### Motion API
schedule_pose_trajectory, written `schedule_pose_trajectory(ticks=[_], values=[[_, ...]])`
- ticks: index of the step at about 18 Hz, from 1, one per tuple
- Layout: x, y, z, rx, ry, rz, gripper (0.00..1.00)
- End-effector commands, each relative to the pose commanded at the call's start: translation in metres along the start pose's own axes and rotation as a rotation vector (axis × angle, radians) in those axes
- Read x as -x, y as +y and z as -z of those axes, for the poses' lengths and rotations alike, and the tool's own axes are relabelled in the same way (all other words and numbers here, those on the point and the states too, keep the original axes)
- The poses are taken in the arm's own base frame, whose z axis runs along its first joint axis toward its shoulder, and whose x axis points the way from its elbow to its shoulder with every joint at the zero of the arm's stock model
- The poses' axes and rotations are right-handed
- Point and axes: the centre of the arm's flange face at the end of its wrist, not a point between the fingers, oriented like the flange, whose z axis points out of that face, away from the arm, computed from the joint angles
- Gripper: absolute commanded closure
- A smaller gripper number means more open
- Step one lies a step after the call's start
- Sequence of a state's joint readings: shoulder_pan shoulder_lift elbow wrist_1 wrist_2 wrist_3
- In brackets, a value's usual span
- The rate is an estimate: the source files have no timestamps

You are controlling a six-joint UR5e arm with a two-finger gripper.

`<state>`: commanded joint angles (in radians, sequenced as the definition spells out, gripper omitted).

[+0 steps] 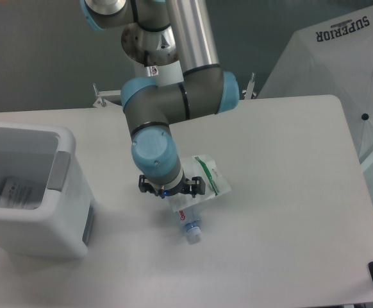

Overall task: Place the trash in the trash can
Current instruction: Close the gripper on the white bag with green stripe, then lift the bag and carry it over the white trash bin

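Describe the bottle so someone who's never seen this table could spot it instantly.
Start at the white trash can on the table's left edge, then look right to the gripper hovering low near the table's middle. Just below it a small clear plastic bottle lies on its side, its upper end tucked under the clear zip bag. Unlike the flat, green-striped bag, it is round, with a red-marked label.
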<state>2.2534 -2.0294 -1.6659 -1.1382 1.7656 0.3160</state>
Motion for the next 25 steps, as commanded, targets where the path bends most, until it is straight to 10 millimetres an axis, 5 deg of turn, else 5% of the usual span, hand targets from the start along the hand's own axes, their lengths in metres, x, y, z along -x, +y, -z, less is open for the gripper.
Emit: schedule_pose_trajectory(ticks=[2,7,11,17,21,23,25], values=[[0.0,-0.002,-0.004,0.004,0.001,-0.004,0.0],[0.002,-0.002,-0.002,0.007,-0.02,-0.005,0.62],[0.003,-0.002,0.002,0.0,-0.023,-0.003,0.9],[0.006,0.001,0.014,-0.017,-0.017,-0.006,0.92],[0.011,0.008,0.044,-0.08,0.005,0.009,0.92],[0.03,0.005,0.062,-0.128,0.03,0.04,0.92],[0.039,0.004,0.098,-0.205,0.04,0.057,0.92]])
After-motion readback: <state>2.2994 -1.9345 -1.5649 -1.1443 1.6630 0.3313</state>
